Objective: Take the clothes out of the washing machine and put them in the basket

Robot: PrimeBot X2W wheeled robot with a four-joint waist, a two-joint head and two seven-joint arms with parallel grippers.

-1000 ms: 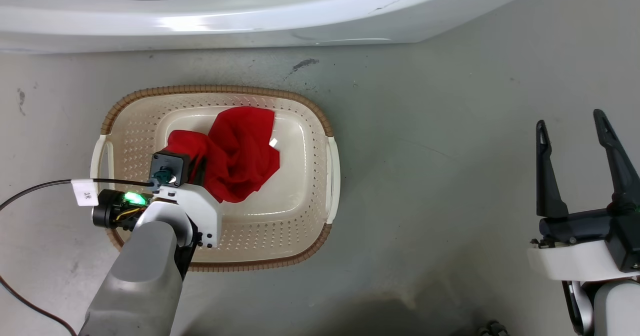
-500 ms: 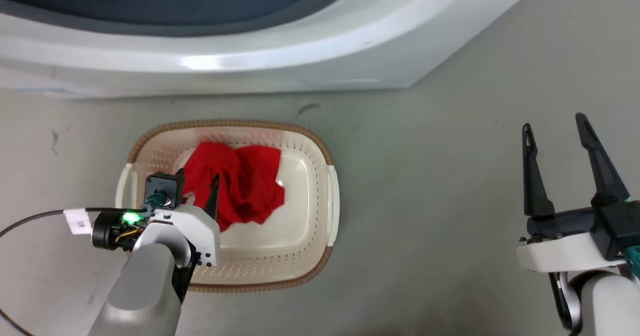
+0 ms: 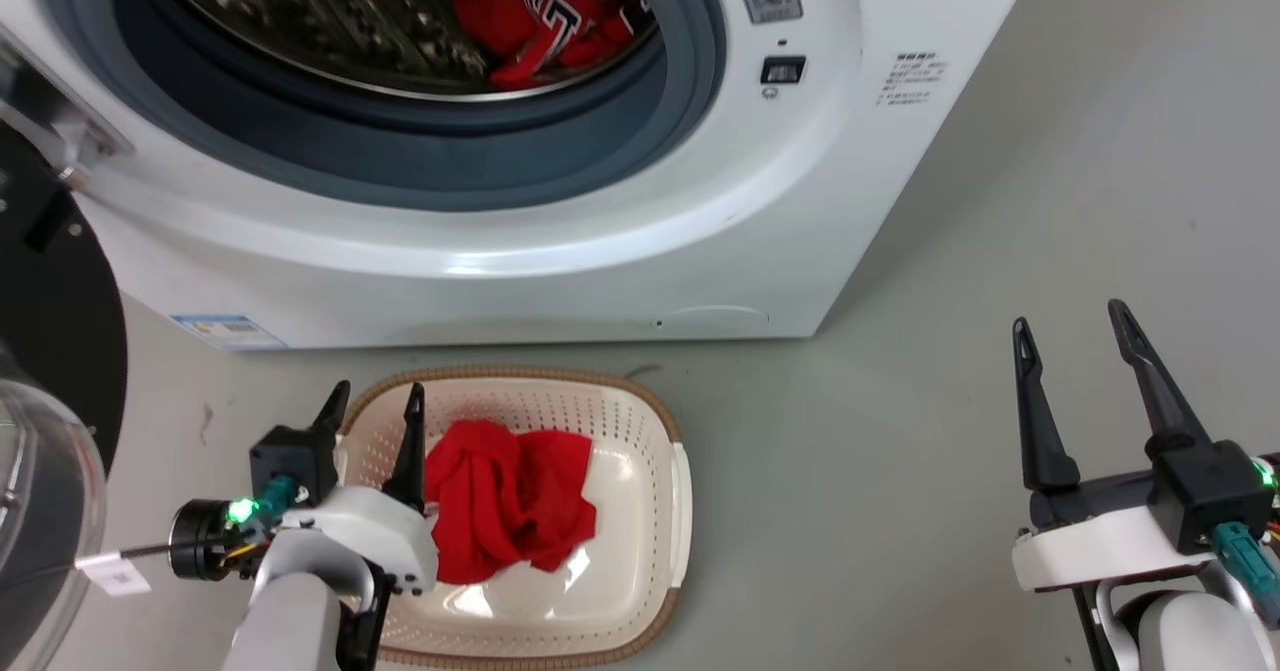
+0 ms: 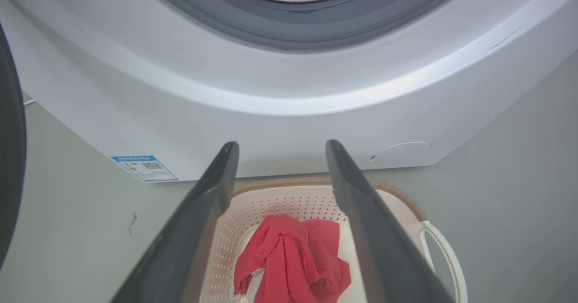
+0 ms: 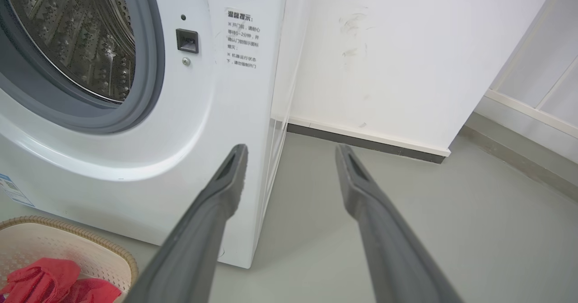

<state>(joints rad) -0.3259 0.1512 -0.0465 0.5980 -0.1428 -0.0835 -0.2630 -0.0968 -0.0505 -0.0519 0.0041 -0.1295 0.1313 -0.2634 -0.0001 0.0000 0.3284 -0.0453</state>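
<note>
Risks, judged: washing machine [image 3: 800, 201] has deep grey rubber ring [image 3: 420, 166]. Arm reaching in could clip it. Jersey [image 3: 550, 11], low in drum [image 3: 330, 11], could snag on perforated steel.
Basket [image 3: 650, 421] is light plastic on floor just before washer. Dragged cloth could miss or shove it.
Materials: washer glossy white, curved. Basket cream, perforated, w/ woven-look rim. Plain red garment [image 3: 510, 501] crumpled inside, limp.
Left gripper [image 3: 378, 391] over basket's left edge, fingers spread, empty. Right gripper [image 3: 1070, 316] same, well apart.

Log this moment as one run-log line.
left gripper: open, empty | red garment: in basket | jersey: inside washing machine | right gripper: open, empty
</note>
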